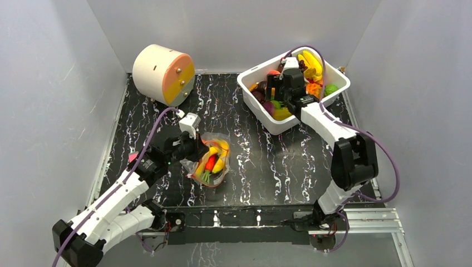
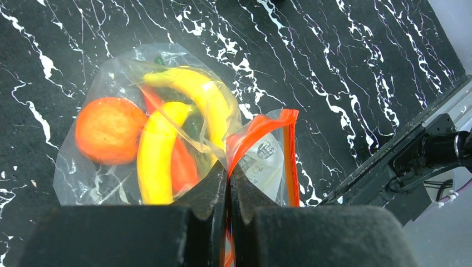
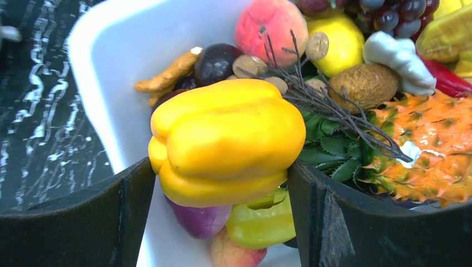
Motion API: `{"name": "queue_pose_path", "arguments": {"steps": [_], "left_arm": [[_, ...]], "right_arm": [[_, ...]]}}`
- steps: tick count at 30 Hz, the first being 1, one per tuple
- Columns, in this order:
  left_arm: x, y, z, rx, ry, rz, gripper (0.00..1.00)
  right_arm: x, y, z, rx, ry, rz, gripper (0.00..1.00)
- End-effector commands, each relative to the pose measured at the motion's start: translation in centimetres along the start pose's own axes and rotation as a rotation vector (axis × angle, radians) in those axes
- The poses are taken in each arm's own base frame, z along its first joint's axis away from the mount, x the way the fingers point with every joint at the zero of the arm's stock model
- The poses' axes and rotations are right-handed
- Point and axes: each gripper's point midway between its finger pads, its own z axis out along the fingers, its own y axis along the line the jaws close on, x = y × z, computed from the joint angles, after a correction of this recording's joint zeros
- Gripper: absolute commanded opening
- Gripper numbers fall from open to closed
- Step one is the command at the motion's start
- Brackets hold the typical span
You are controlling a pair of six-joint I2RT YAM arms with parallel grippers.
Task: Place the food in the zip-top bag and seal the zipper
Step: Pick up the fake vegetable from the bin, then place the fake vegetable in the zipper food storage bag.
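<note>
top: left gripper [image 1: 193, 149] at the zip-top bag [image 1: 214, 166], right gripper [image 1: 281, 92] raised above the white tub [image 1: 276, 123]. left wrist: jaws pinched tight on the zipper [image 2: 261, 125], with bananas [image 2: 158, 150] and an orange [image 2: 109, 129] bagged just beyond the tips. right wrist: jaws spread wide, clasping a yellow pepper [image 3: 225, 139] between them, other food [image 3: 434, 139] heaped beyond.

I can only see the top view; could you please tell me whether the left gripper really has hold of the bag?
Observer: Yes. In the left wrist view the left gripper is shut on the zipper at the rim of the bag.
Operator: Thank you. What does the right gripper have over the tub?
Observer: The right wrist view shows a yellow pepper between the fingers of the right gripper, touching both, above the tub.
</note>
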Motion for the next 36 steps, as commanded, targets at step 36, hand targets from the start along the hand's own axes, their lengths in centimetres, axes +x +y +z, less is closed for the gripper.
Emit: {"name": "queue_pose_path", "arguments": {"steps": [36], "left_arm": [[-6.4, -2.5, -0.2, 0.001, -0.053, -0.196, 0.0]], "right_arm": [[6.1, 23.2, -31.9, -1.264, -0.227, -0.297, 0.47]]}}
